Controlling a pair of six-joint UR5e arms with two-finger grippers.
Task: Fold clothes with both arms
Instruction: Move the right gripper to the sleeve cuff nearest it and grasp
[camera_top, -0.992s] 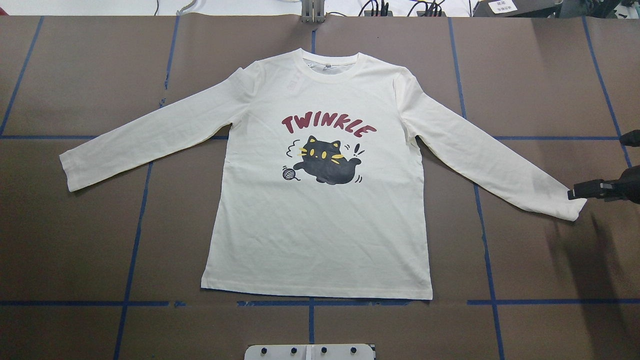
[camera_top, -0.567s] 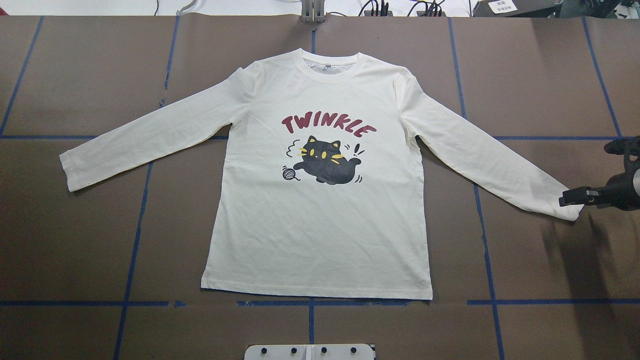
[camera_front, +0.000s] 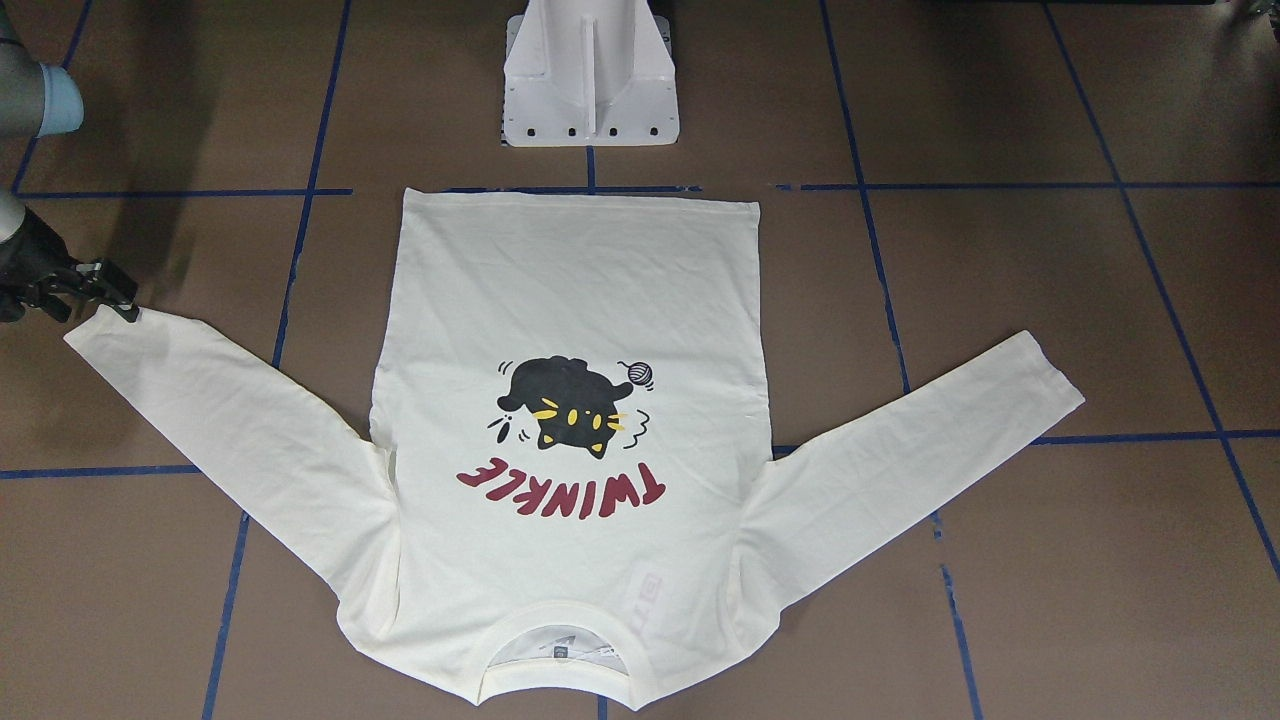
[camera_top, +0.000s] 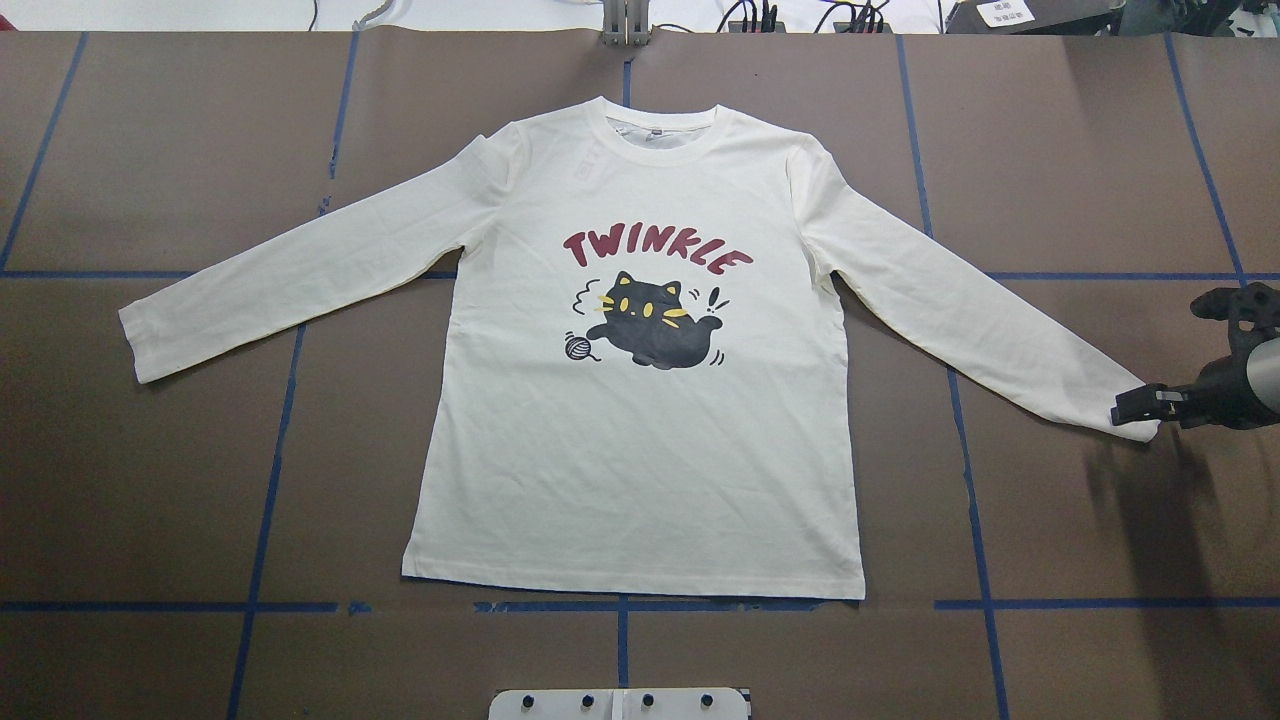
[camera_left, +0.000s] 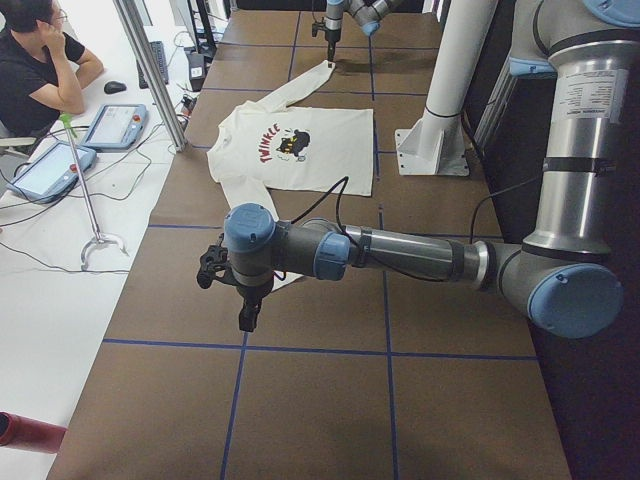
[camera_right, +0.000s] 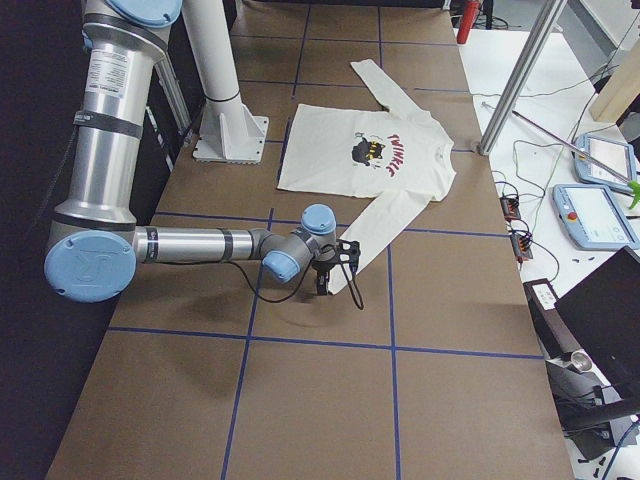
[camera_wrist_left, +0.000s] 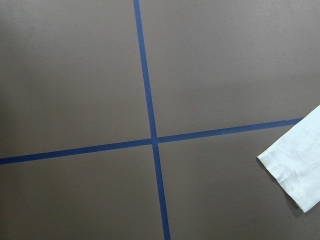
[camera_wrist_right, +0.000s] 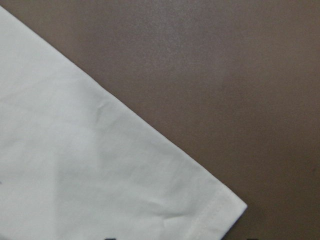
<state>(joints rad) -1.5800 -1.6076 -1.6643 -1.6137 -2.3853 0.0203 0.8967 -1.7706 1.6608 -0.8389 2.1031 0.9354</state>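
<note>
Overhead exterior view gives you the whole layout: the shirt (camera_top: 640, 470) is spread flat on the brown table (camera_top: 150, 480), print side up, with the black cat and the red TWINKLE lettering across the chest. The collar is at the far side from the robot and the hem runs along a blue tape line (camera_top: 150, 606), just in front of the white pedestal base (camera_front: 590, 90). Both sleeves are splayed out wide and angle back toward the robot's side. The right gripper (camera_top: 1138, 405) comes in low from the table's edge, and its tip sits right at the end of the sleeve on the robot's right, overlapping the cuff's edge from above. Its fingers are still spread, not pinched on the fabric, as the front-facing view shows. The right wrist camera just shows the right cuff (camera_wrist_right: 200, 210) lying flat, filling the lower left, with bare brown table in the rest. The left gripper (camera_left: 246, 315) only shows in the exterior left view, pointing straight down over bare table at the end of the outstretched left arm (camera_left: 400, 255), so I can't tell about that one. Its wrist camera sees the left cuff (camera_wrist_left: 297, 162) off at the right edge, lying beside a crossing of tape lines. A person (camera_left: 30, 70) sits off to the side.
</note>
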